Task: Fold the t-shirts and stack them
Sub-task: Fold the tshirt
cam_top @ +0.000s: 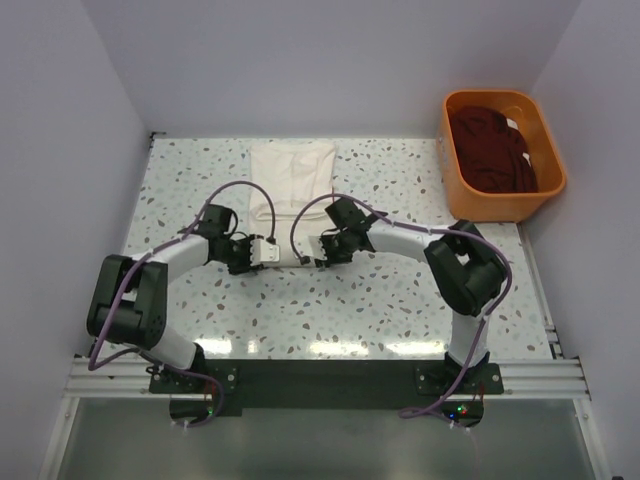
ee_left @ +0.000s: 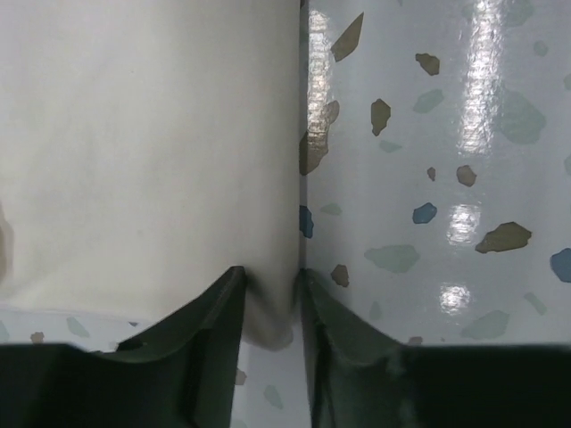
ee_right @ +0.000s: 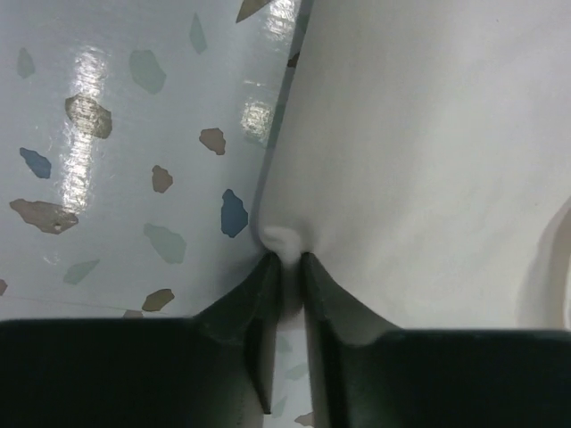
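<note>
A: Is the left end effector [cam_top: 268, 250] gripping anything? From above, its fingertips are getting lost against the cloth.

B: Its wrist camera is showing it pinching a corner tuck of the cream-white t-shirt [cam_top: 292, 172].

A: And the shirt?

B: It is lying folded at 12 o'clock on the tabletop [cam_top: 400, 290], with both arms covering its near edge. The right end effector [ee_right: 287, 259] is squeezing a pucker there, fingers almost meeting.

A: At 2 o'clock?

B: A dark maroon t-shirt [cam_top: 495, 150] is sitting bunched in the orange tub [cam_top: 500, 208].
</note>
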Robot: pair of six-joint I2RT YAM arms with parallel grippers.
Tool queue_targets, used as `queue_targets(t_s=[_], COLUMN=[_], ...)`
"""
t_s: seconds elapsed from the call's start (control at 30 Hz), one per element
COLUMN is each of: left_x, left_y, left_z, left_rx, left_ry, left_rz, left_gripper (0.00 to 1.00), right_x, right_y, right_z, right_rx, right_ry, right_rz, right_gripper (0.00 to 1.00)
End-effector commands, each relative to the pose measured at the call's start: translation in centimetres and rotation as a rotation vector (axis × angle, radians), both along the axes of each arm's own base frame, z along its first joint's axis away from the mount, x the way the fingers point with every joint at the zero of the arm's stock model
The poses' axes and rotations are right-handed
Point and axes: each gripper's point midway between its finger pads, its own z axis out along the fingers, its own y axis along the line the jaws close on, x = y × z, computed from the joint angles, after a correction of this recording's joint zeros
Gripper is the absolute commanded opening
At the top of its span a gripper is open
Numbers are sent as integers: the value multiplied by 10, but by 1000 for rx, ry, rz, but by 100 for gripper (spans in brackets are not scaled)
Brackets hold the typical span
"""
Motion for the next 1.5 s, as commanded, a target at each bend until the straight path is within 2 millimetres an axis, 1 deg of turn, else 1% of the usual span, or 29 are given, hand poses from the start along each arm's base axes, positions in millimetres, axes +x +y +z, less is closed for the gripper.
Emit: queue_targets(t_s=[0.0, 0.07, 0.1, 0.13, 0.17, 0.2, 0.3, 0.33, 0.37, 0.53, 0.63, 0.67, 0.7, 0.73, 0.77, 0.8, 0.83, 0.87, 0.9, 0.93, 0.97, 1.0, 1.03, 1.1, 1.17, 1.27, 1.4, 1.43, 1.47], left_x=[7, 14, 16, 21, 30, 32, 50, 52, 56, 55, 45, 38, 27, 26, 14, 6, -3, -15, -26, -42, -51, -67, -89, -116, -132, -131, -105, -95, -87], left_y=[-2, -4, -7, -9, -12, -15, -15, -15, -15, -17, -17, -17, -16, -16, -16, -15, -15, -13, -14, -14, -15, -22, -23, -33, -36, -35, -35, -37, -38], left_z=[-7, -2, 3, 11, 28, 43, 89, 99, 112, 145, 158, 161, 167, 172, 171, 179, 178, 175, 181, 173, 172, 177, 171, 182, 191, 204, 206, 213, 210], left_rx=[31, 21, -6, -26, -51, -101, -170, -175, -177, -191, -192, -193, -194, -196, -191, -193, -191, -186, -188, -183, -188, -208, -209, -247, -262, -265, -230, -235, -227], left_ry=[-30, -37, -18, -12, -10, -2, -49, -68, -89, -146, -145, -130, -123, -147, -121, -140, -131, -102, -119, -74, -60, -54, 15, 41, 60, 46, 55, 26, 34], left_rz=[-37, -26, 13, 35, 47, 63, 94, 89, 83, 58, 40, 37, 27, 15, 7, -4, -11, -15, -36, -43, -52, -80, -93, -127, -131, -103, -65, -68, -61], left_gripper=[32, 14, 0, 0, 0, 0, 0, 0, 0, 0, 0, 0, 0, 0, 0, 0, 0, 0, 0, 0, 0, 0, 0, 0, 0, 0, 0, 0, 0], right_x=[8, 13, 16, 20, 20, 28, 42, 47, 50, 51, 40, 31, 22, 18, 6, -3, -14, -29, -40, -52, -69, -81, -97, -121, -139, -143, -130, -127, -122], right_y=[-6, -4, -1, 0, -1, 7, 10, 7, 7, 0, -5, -9, -14, -15, -20, -21, -25, -31, -32, -37, -45, -48, -49, -54, -56, -58, -59, -58, -55], right_z=[-15, -11, -5, 4, 12, 32, 87, 99, 120, 158, 174, 175, 185, 189, 187, 188, 198, 188, 186, 193, 177, 176, 174, 181, 193, 198, 187, 187, 192], right_rx=[-48, -37, -26, -11, -1, 45, 131, 152, 176, 208, 212, 204, 209, 219, 210, 217, 231, 209, 207, 220, 189, 187, 184, 211, 243, 242, 198, 199, 210], right_ry=[-58, -72, -76, -84, -65, -71, -91, -95, -113, -141, -136, -112, -109, -114, -82, -64, -68, -23, -1, -4, 52, 69, 103, 122, 137, 151, 165, 167, 166], right_rz=[2, -21, -33, -49, -76, -81, -128, -140, -144, -137, -123, -116, -114, -108, -106, -96, -88, -91, -82, -77, -79, -76, -59, -60, -61, -73, -73, -69, -64], right_gripper=[15, 1, 0, 0, 0, 0, 0, 0, 0, 0, 0, 0, 0, 0, 0, 0, 0, 0, 0, 0, 0, 0, 0, 0, 0, 0, 0, 0, 0])
